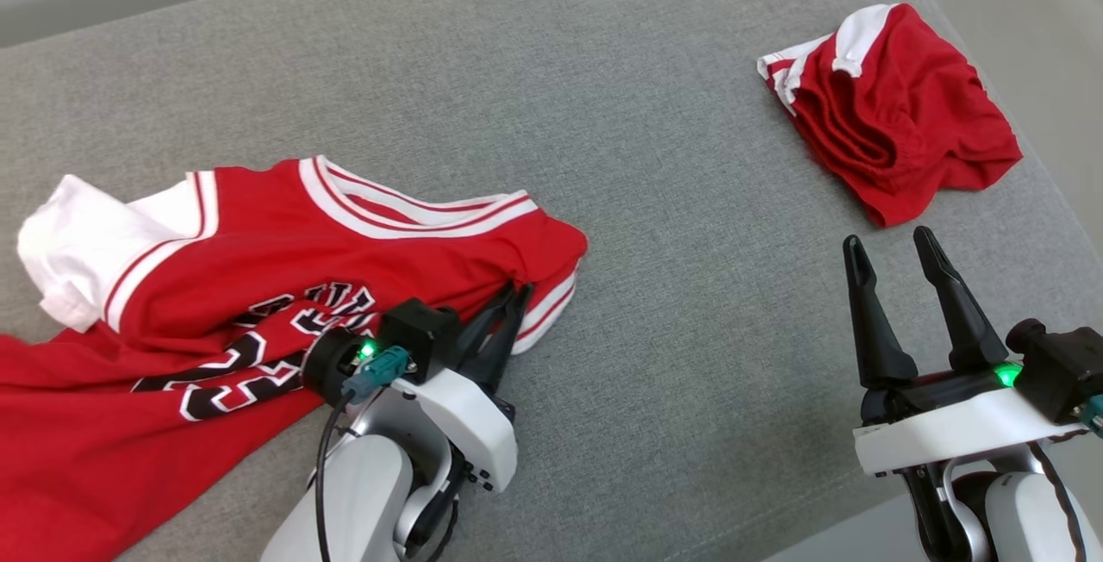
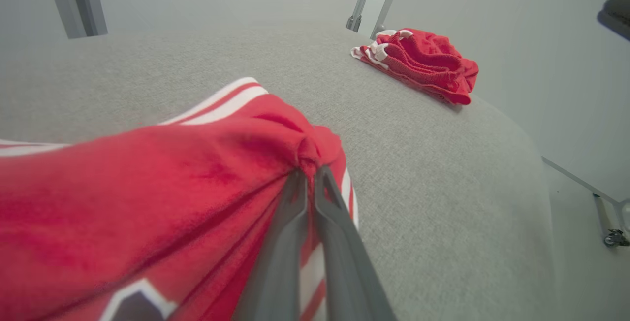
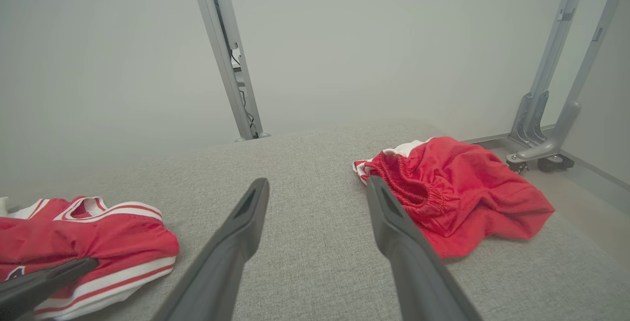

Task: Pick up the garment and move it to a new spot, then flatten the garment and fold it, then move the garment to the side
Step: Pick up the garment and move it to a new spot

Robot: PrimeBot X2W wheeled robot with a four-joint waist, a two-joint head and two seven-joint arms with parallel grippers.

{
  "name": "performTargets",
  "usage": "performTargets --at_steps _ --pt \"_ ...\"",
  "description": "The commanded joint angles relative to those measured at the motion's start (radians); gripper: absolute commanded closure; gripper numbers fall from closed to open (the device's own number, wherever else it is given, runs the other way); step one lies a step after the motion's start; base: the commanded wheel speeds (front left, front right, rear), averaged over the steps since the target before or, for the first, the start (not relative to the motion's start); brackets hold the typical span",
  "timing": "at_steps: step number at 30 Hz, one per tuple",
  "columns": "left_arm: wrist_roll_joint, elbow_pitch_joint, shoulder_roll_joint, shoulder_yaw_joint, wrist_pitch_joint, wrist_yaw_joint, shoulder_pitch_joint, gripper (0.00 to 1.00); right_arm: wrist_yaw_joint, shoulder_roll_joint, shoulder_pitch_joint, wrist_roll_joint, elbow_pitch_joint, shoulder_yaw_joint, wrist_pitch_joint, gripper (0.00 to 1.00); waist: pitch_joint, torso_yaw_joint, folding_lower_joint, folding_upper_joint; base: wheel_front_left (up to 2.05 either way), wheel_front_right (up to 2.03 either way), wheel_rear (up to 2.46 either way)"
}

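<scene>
Red jersey (image 1: 258, 234) lies rumpled on the grey counter (image 1: 689, 303). Left pincer (image 1: 517, 290) is clamped together on the jersey's right-hand corner, fabric bunched at the tips. Right pincer (image 1: 888, 239) has fingers apart, empty, well right of the jersey. Red shorts (image 1: 896, 114) sit bunched further right of the jersey.

Red jersey (image 1: 258, 260), white trim, black lettering; grey surface (image 1: 672, 303).

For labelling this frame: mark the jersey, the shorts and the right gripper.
jersey (image 1: 258, 234), head view, red chest below the collar trim.
shorts (image 1: 913, 114), head view, red middle of the crumpled bundle.
right gripper (image 1: 888, 237), head view, midway between the tips of its open jaws.
</scene>
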Motion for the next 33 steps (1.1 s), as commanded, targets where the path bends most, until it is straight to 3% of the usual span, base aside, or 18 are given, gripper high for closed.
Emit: performTargets --at_steps 1,5,12,25,33 --pt "-0.013 0.004 -0.004 -0.017 0.001 -0.014 -0.013 0.0 0.0 -0.003 -0.011 0.006 0.01 -0.004 -0.009 0.0 -0.01 0.013 0.0 -0.0001 0.0 0.0 0.0" --pt "0.0 -0.029 0.002 -0.032 -0.02 -0.014 0.001 0.0 0.0 -0.003 -0.013 0.0 0.02 -0.004 -0.012 0.0 -0.032 0.037 0.0 -0.0001 0.0 0.0 0.0" --pt "0.005 -0.139 0.031 0.008 -0.076 0.042 0.043 0.0 0.0 -0.004 -0.006 -0.013 0.022 -0.014 -0.007 0.0 -0.068 0.086 0.0 -0.0001 0.0 0.0 0.0" --pt "-0.038 -0.247 0.15 0.225 -0.144 0.181 0.112 0.0 0.0 -0.004 0.027 -0.047 0.01 -0.042 0.031 0.0 -0.144 0.207 0.0 -0.0001 0.0 0.0 0.0" --pt "-0.072 -0.279 0.207 0.341 -0.167 0.232 0.205 0.0 0.0 -0.004 0.043 -0.068 0.0 -0.049 0.053 0.0 -0.191 0.261 0.0 -0.0001 0.0 0.0 0.0"
